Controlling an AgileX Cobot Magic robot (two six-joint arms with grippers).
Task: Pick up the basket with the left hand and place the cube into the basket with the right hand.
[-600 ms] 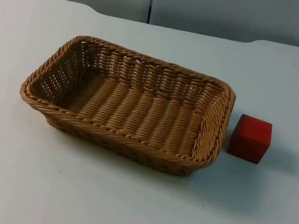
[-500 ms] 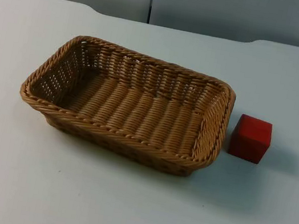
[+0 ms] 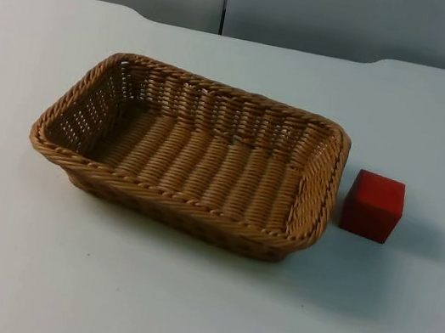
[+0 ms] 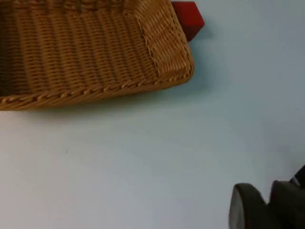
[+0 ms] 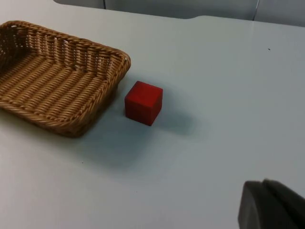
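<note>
table (image 3: 179, 314): white top, grey partition wall (image 3: 335, 14) at far edge.

basket (image 3: 194, 157): tan wicker, rectangular, sits flat on table about mid-scene, open side up, nothing inside. long axis runs left-right w/ a slight skew, the right end lying a bit nearer than the left. short walls at left and right ends. left wrist view shows its near long rim and right corner (image 4: 181, 71), well apart from that arm's fingertip.

cube (image 3: 373, 205): red, on table just beside basket's right short wall, small gap, not touching as far as i can tell. one vertical edge turned toward the near side in right wrist view (image 5: 143, 102), so it sits a little rotated vs the basket wall.

left gripper (image 4: 267, 207): over bare table on the near side of basket, well apart from rim, holding nothing. fingers open or closed: can't tell. dark blur at left edge of top view is prob. that arm.

right gripper (image 5: 269, 205): over bare table to the near right of cube, well apart, holding nothing. fingers: closed.

progress, my read: nothing done yet. basket not lifted, cube not picked. left to do: l. arm reach and grip a basket rim, lift; r. arm grasp cube, carry over rim, drop in.
</note>
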